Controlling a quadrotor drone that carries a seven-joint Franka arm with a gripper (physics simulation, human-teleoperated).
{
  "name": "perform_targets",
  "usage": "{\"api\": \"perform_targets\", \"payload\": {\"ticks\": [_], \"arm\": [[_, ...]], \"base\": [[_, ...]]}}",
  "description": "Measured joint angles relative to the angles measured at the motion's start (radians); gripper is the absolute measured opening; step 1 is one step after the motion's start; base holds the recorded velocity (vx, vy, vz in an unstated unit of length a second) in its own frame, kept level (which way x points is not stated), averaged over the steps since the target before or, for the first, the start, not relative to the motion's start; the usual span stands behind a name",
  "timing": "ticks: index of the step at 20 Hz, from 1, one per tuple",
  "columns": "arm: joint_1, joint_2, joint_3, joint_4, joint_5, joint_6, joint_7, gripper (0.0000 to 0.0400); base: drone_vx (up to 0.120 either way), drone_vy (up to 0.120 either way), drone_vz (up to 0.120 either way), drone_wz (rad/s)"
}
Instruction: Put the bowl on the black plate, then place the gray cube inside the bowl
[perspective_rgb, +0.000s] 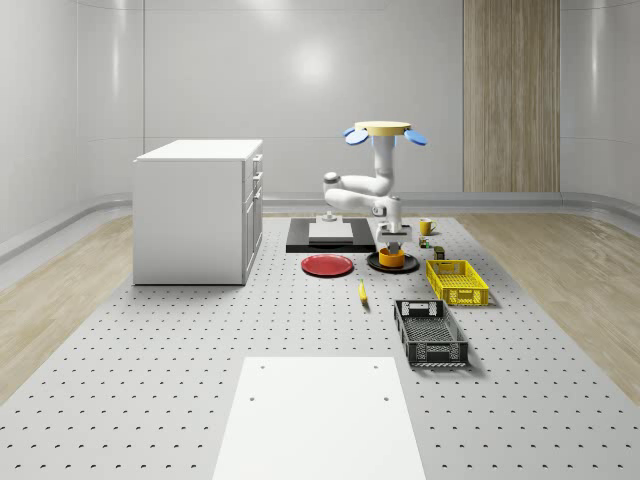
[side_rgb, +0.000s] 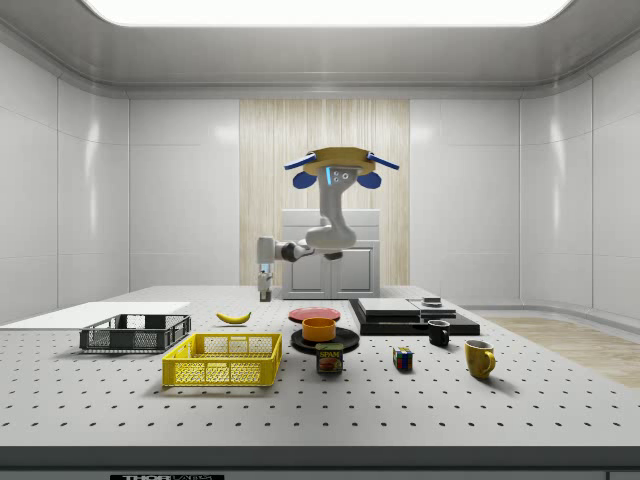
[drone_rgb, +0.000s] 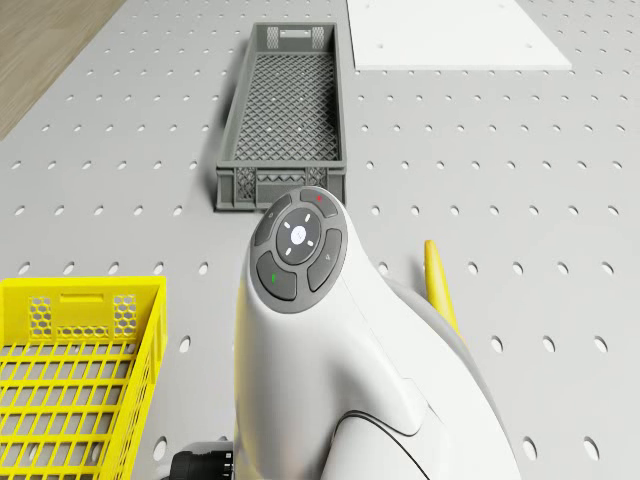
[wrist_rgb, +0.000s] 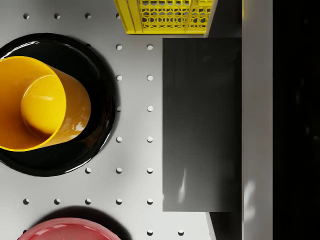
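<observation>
Hovering above desk (perspective_rgb: 150, 400), in front of black plate (wrist_rgb: 102, 95). Bowl (wrist_rgb: 37, 102) sitting on plate. Tool (side_rgb: 265, 296) hanging off to side of bowl, gripping gray cube (wrist_rgb: 202, 125) between fingers. Risking off-centre drop: cube looking beside bowl, clipping rim, bouncing out.

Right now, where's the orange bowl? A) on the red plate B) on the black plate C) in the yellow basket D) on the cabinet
B: the orange bowl sits on the black plate, beside the red plate and apart from the yellow basket.
</observation>
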Motion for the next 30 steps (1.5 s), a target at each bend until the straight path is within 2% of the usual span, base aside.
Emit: {"api": "perform_targets", "payload": {"ticks": [6, 20, 25, 30], "arm": [[0.000, -0.001, 0.000, 0.000, 0.000, 0.001, 0.000, 0.0250], [-0.001, -0.004, 0.000, 0.000, 0.001, 0.003, 0.001, 0.0250], [-0.001, -0.004, 0.000, 0.000, 0.002, 0.004, 0.001, 0.0250], [-0.001, -0.005, 0.001, 0.000, 0.002, 0.005, 0.001, 0.0250]], "base": [[-0.120, 0.000, -0.100, 0.000], [-0.120, 0.000, -0.026, 0.000], [-0.120, 0.000, -0.088, 0.000], [-0.120, 0.064, 0.000, 0.000]]}}
